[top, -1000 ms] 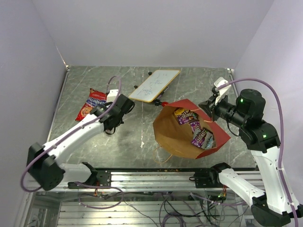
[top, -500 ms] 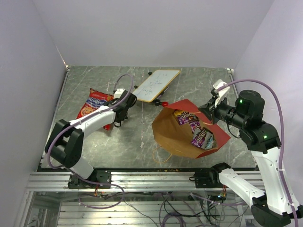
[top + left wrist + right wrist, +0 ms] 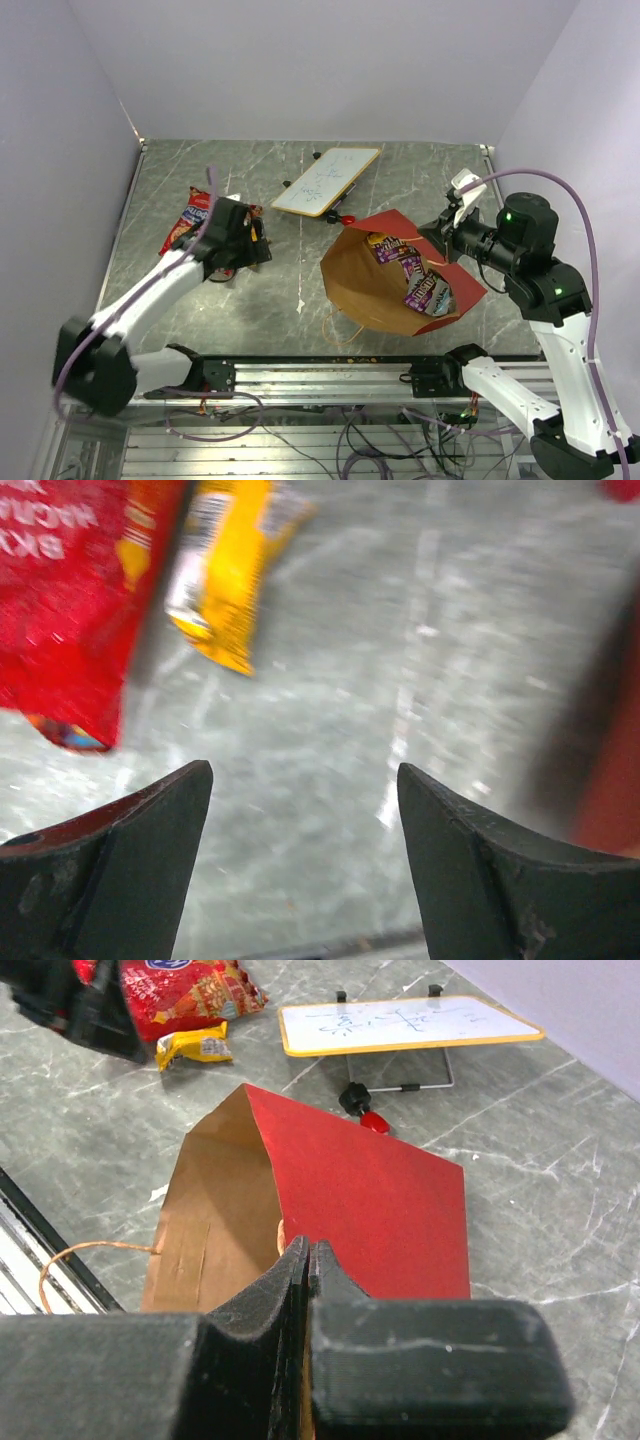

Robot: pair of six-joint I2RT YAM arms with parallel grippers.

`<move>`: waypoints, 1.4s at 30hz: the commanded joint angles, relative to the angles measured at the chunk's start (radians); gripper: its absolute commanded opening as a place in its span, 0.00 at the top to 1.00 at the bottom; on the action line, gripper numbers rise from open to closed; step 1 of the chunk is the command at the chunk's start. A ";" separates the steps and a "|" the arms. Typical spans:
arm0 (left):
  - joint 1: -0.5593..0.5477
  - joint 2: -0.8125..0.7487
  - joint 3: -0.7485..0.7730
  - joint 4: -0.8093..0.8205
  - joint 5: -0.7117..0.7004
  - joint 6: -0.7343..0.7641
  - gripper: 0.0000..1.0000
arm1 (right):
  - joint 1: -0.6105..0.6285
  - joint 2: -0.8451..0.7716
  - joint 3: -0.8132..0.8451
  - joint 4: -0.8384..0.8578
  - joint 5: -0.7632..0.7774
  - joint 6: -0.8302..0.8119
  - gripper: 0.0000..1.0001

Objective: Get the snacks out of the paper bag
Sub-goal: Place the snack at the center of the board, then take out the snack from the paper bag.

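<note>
Top external alone shows candy packets (image 3: 428, 290) inside the paper bag (image 3: 360, 285).

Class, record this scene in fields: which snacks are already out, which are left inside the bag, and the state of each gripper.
Taken out: red chip bag, with a yellow packet beside it
Inside the paper bag: several candy packets
Left gripper: open, holding nothing, near the yellow packet
Right gripper: shut on the paper bag's string handle
</note>
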 commanded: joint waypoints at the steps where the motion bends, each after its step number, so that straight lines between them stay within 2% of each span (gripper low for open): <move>1: -0.012 -0.255 -0.083 0.001 0.320 -0.106 0.14 | -0.002 -0.029 -0.029 0.046 0.007 0.035 1.00; 5: -0.090 -0.455 -0.147 0.133 0.395 -0.152 0.14 | -0.002 -0.033 -0.044 0.062 0.008 0.040 1.00; 9: -0.278 -0.539 -0.143 0.307 0.267 -0.125 0.17 | 0.000 -0.009 -0.035 0.058 -0.007 0.041 1.00; 13: -0.455 -0.518 -0.186 0.546 0.166 -0.028 0.19 | -0.001 0.011 -0.023 0.066 -0.018 0.056 1.00; 18: -0.619 -0.334 -0.170 0.764 0.086 0.192 0.28 | -0.001 0.009 -0.024 0.077 -0.038 0.073 1.00; 21: -0.711 -0.199 -0.189 0.936 -0.016 0.297 0.31 | -0.001 -0.011 -0.048 0.106 -0.024 0.081 1.00; 24: -0.749 -0.058 -0.221 1.161 -0.062 0.336 0.36 | -0.001 -0.021 -0.062 0.142 -0.008 0.104 1.00; 32: -0.816 0.376 -0.156 1.531 -0.174 0.394 0.45 | -0.001 -0.027 -0.030 0.111 0.004 0.107 1.00; 37: -0.816 0.615 -0.055 1.643 -0.200 0.415 0.47 | -0.002 -0.020 -0.011 0.107 -0.013 0.072 1.00; 42: -0.812 0.755 0.087 1.617 -0.266 0.393 0.45 | -0.001 0.009 0.037 0.058 -0.067 0.025 1.00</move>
